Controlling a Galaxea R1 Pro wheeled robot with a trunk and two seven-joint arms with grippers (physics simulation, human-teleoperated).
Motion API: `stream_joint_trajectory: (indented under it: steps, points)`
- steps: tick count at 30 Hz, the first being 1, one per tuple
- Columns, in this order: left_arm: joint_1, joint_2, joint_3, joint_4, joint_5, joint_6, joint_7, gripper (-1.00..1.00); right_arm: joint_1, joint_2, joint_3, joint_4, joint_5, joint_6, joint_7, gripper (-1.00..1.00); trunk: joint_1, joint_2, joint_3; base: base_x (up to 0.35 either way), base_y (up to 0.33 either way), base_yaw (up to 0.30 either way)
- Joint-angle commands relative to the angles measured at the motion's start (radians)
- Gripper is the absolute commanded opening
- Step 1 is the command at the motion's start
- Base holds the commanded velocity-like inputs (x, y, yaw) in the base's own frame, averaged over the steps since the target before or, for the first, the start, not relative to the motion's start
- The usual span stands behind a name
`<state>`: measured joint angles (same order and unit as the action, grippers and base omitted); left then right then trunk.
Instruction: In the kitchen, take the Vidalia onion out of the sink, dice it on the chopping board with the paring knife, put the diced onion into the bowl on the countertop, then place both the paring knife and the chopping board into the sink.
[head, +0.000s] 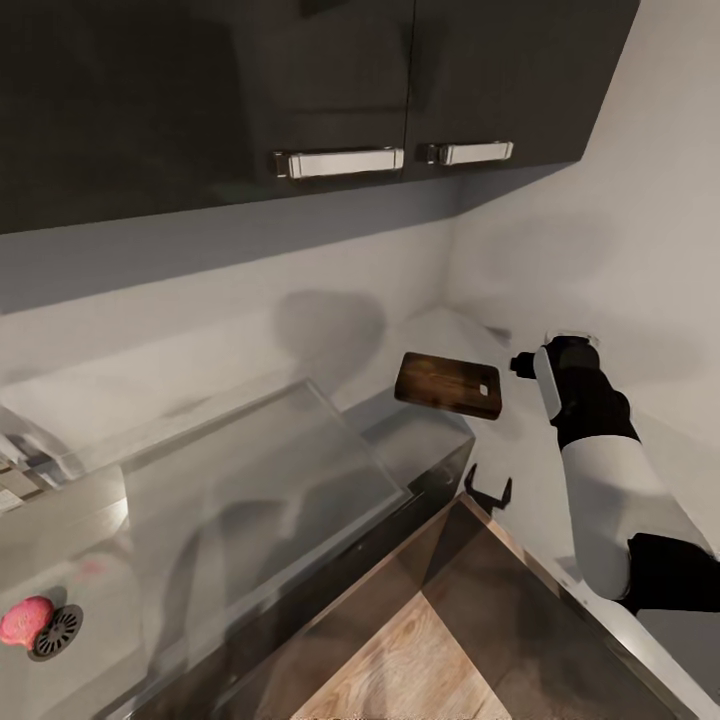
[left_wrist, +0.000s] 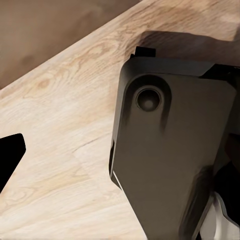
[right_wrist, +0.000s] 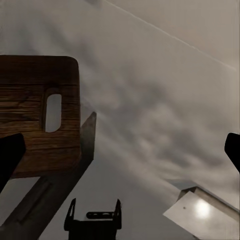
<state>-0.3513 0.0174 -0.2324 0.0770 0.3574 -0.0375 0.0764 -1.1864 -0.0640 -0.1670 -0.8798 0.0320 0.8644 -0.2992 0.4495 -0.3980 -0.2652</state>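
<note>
The rectangular brown wooden chopping board (head: 448, 385) lies on the glossy grey counter (head: 440, 335), handle slot toward the right end effector (right_wrist: 120, 150). That end effector gapes wide; the left's state I cannot tell. No writing is readable

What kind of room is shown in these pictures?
Most likely a kitchen. Dark wall cabinets with metal handles hang over a glossy grey countertop, a steel sink with a round drain holds a pinkish onion, and a wooden chopping board shows near the corner.

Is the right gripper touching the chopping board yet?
Apart. In the right wrist view both fingers stand wide open, and the chopping board lies beyond them, not between them. The head view also shows a gap between the right gripper and the board's edge.
</note>
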Motion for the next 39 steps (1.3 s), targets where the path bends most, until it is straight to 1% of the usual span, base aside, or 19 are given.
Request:
stream_joint_trajectory:
  steps: [1,10,15,21,22,24,25,26,27,28,30,33,39]
  points:
    - [-0.002,-0.001,-0.008,0.003,0.008,-0.004,0.000,1.00,-0.001,0.001,0.000,-0.001,0.003,0.005,0.000,1.00,0.000,-0.002,-0.003,0.000,0.000,0.000]
    - [-0.002,-0.001,-0.009,0.004,0.008,-0.004,0.002,1.00,-0.001,0.005,0.000,-0.001,0.004,0.005,0.000,1.00,0.000,-0.002,-0.018,0.000,0.000,0.000]
    - [-0.002,-0.001,-0.010,0.004,0.008,-0.004,0.002,1.00,-0.001,0.005,0.000,-0.002,0.005,0.005,0.000,1.00,0.000,-0.002,-0.022,0.000,0.000,0.000]
    - [-0.002,-0.001,-0.010,0.004,0.008,-0.004,0.002,1.00,-0.005,-0.004,-0.004,-0.001,0.006,0.009,-0.001,1.00,0.000,-0.002,-0.023,0.000,0.000,0.000]
    - [-0.002,-0.002,-0.010,0.004,0.008,-0.004,0.002,1.00,-0.019,-0.006,-0.004,0.018,0.007,0.011,-0.002,1.00,0.000,-0.002,-0.023,0.000,0.000,0.000]
    - [-0.002,-0.004,-0.010,0.004,0.008,-0.003,0.002,1.00,-0.065,-0.006,-0.005,0.074,0.007,0.013,-0.004,1.00,0.000,-0.002,-0.023,0.000,0.000,0.000]
    - [-0.002,-0.006,-0.010,0.004,0.008,-0.003,0.002,1.00,-0.111,-0.006,-0.005,0.128,0.008,0.013,-0.005,1.00,0.000,-0.002,-0.023,0.000,0.000,0.000]
    - [-0.002,-0.006,-0.010,0.004,0.008,-0.003,0.002,1.00,-0.138,-0.006,-0.004,0.161,0.008,0.013,-0.005,1.00,0.000,-0.002,-0.023,0.000,0.000,0.000]
    - [-0.002,-0.007,-0.010,0.004,0.008,-0.003,0.002,1.00,-0.191,-0.006,-0.004,0.234,0.008,0.012,-0.005,1.00,0.000,-0.002,-0.023,0.000,0.000,0.000]
    - [-0.002,-0.012,-0.010,0.004,0.008,-0.002,0.002,1.00,-0.283,-0.003,-0.003,0.369,0.008,0.008,-0.006,1.00,0.000,-0.002,-0.023,0.000,0.000,0.000]
    - [-0.002,-0.017,-0.010,0.004,0.008,-0.002,0.002,1.00,-0.326,0.002,-0.002,0.426,0.008,0.006,-0.006,1.00,0.000,-0.002,-0.023,0.000,0.000,0.000]
    - [-0.002,-0.021,-0.010,0.004,0.008,-0.002,0.001,1.00,-0.362,0.011,-0.002,0.470,0.008,0.005,-0.006,1.00,0.000,-0.002,-0.023,0.000,0.000,0.000]
    - [-0.002,-0.020,-0.010,0.005,0.008,0.015,0.000,1.00,-0.374,0.020,0.000,0.504,0.006,-0.009,-0.003,1.00,0.000,-0.002,-0.023,0.000,0.000,0.000]
